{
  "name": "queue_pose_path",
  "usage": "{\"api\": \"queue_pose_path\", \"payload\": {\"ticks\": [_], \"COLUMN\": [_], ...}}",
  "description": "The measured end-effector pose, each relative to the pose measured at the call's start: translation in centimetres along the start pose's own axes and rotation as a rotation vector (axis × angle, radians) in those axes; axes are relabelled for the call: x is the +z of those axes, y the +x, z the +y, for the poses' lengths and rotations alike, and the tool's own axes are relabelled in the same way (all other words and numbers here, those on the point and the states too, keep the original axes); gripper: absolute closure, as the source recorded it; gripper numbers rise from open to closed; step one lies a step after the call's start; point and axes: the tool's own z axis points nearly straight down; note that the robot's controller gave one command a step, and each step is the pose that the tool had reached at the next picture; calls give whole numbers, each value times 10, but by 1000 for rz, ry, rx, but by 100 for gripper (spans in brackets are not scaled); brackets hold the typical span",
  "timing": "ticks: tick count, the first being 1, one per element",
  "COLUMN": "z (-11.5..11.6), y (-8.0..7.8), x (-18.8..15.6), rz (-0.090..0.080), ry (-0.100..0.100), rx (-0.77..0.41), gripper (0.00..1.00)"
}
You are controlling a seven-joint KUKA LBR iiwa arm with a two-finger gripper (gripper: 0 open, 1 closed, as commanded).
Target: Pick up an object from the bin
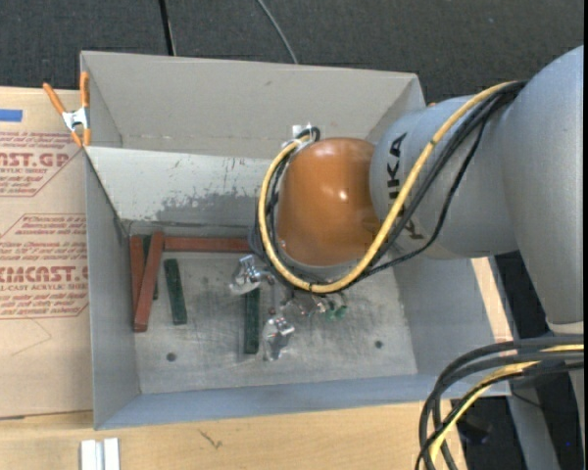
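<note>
My gripper [262,304] hangs low over the middle of the bin floor, below the orange wrist cover, and its fingers stand open. One fingertip [245,275] is at the upper end of a dark green stick [251,325] that lies lengthwise on the floor. The other fingertip [277,334] is just right of that stick's lower half. Nothing is lifted between the fingers. A small green piece [336,310] peeks out right of the gripper, under the wrist.
A second dark green stick [175,292] lies further left. Two red-brown bars [143,284] lean by the left wall, and another red-brown bar [208,245] runs along the foot of the back wall. The arm covers the bin's right part.
</note>
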Motion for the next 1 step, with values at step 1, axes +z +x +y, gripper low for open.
{"api": "queue_pose_path", "payload": {"ticks": [1], "z": [1], "y": [-5], "x": [-6], "rz": [-4], "ry": [0], "rx": [-167], "gripper": [0]}}
